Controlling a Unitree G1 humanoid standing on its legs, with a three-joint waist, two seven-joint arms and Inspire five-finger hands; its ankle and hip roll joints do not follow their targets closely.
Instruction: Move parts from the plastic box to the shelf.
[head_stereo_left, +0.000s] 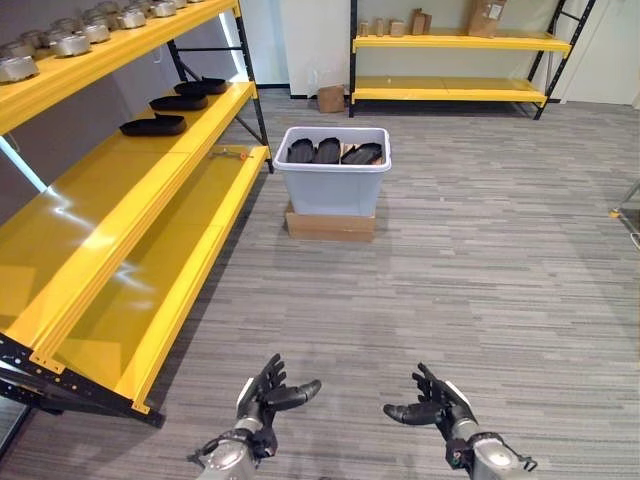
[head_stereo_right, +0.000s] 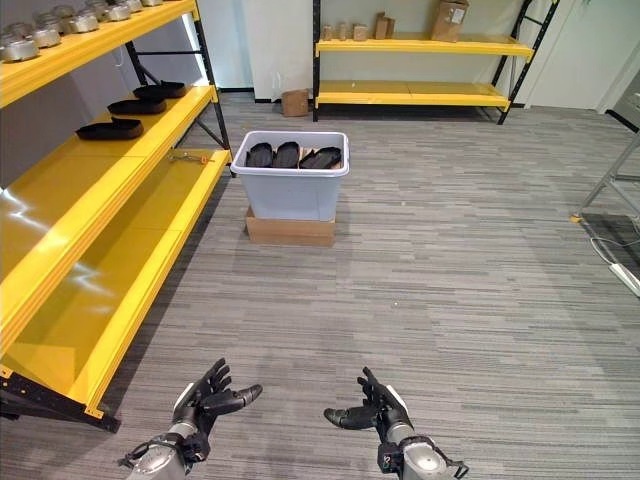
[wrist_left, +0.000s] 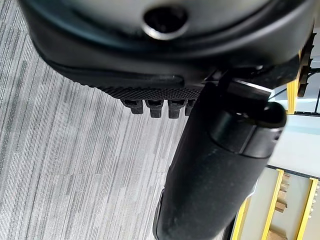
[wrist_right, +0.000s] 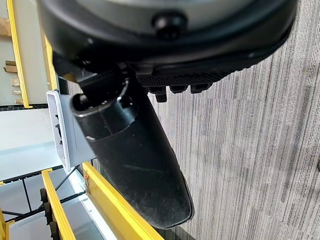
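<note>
Grey striped carpet floor (head_stereo_left: 480, 280). Yellow shelf (head_stereo_left: 150, 190) runs along robot's left, w/ black parts (head_stereo_left: 153, 126) on mid level, just left of plastic box (head_stereo_left: 333, 180). Second yellow rack (head_stereo_left: 450, 65) well behind box. Box sits on flat cardboard (head_stereo_left: 331, 224), holds more black parts (head_stereo_left: 328, 151) standing in a row. Left hand (head_stereo_left: 268, 393) & right hand (head_stereo_left: 438, 405) well in front of box, low, palms facing each other; fingers spread & relaxed, thumbs out, holding nothing, touching nothing.
</note>
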